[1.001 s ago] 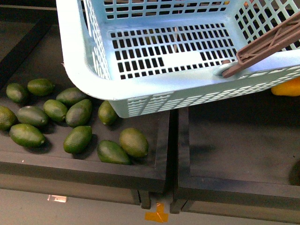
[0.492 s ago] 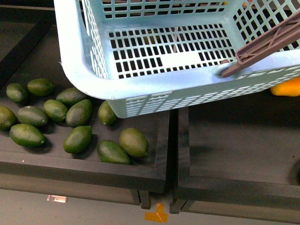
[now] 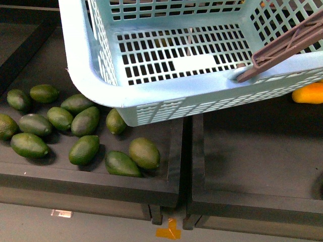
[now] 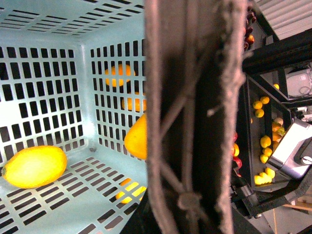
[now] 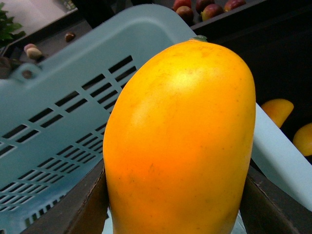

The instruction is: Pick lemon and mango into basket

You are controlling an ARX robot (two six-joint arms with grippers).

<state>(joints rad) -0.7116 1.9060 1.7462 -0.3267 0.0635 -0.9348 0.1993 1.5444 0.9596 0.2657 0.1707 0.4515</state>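
The pale turquoise basket (image 3: pixel 151 96) hangs tilted over the dark bins, filling the top of the front view. My left gripper (image 4: pixel 190 214) is shut on its brown-grey handle (image 4: pixel 190 122), which blocks the middle of the left wrist view. The lemon (image 4: pixel 34 166) lies on the basket's slotted floor. My right gripper (image 5: pixel 175 209) is shut on the mango (image 5: pixel 180 141), a dark finger (image 5: pixel 87 204) at each side, with the mango over the basket's open inside. An orange fruit (image 4: pixel 136 136) shows at the basket's corner, partly hidden by the handle.
Several dark green oval fruits (image 3: pixel 83 148) lie in the left bin under the basket. The right bin (image 3: pixel 252 156) shows bare dark floor, with a yellow-orange fruit (image 3: pixel 309 93) at its far right edge. More yellow fruits (image 5: pixel 278 109) and red ones (image 5: pixel 183 5) lie beyond.
The basket has swayed a few pixels left and back. The yellow-orange fruit at the right edge of the front view sits in about the same place. The green fruits have not moved.
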